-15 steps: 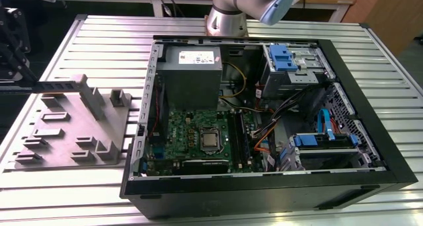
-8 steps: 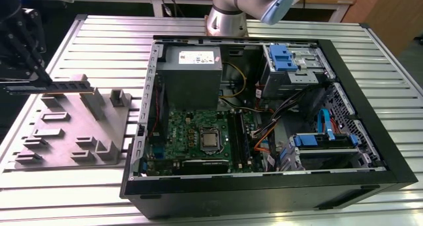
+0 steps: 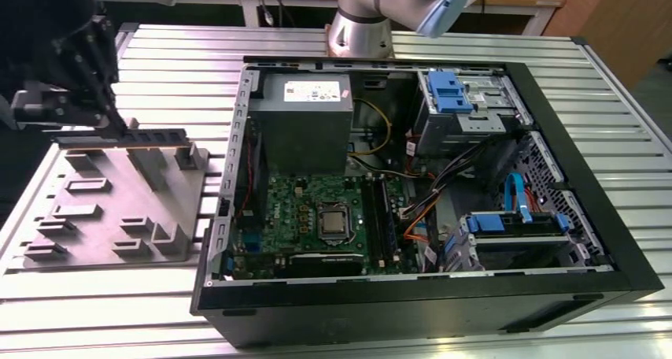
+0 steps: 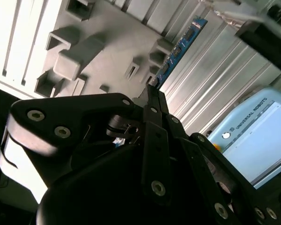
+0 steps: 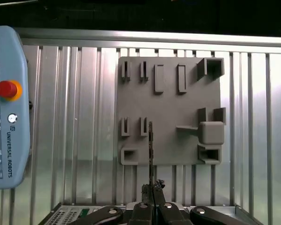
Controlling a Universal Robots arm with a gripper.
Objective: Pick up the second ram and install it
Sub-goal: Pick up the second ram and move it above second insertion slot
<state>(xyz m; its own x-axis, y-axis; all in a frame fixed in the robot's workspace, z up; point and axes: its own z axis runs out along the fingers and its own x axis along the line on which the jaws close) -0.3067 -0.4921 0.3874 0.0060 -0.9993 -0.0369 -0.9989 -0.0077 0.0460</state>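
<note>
A: Slatted metal table (image 3: 94,304); grey tray (image 5: 178,105) beside open case (image 3: 420,312). Status?
B: Gripper (image 5: 152,188) pinches the second ram (image 5: 151,150) near its middle; its length runs straight out ahead, over the tray.

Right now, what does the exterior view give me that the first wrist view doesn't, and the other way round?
Exterior view: the open case, with its motherboard, power supply and blue drive caddies.
First wrist view: the pendant face with its red stop button, lying beside the fixture.
Both: the slatted table, the grey fixture, and the ram on edge at the fixture, with the pincer shut on it near its middle.
</note>
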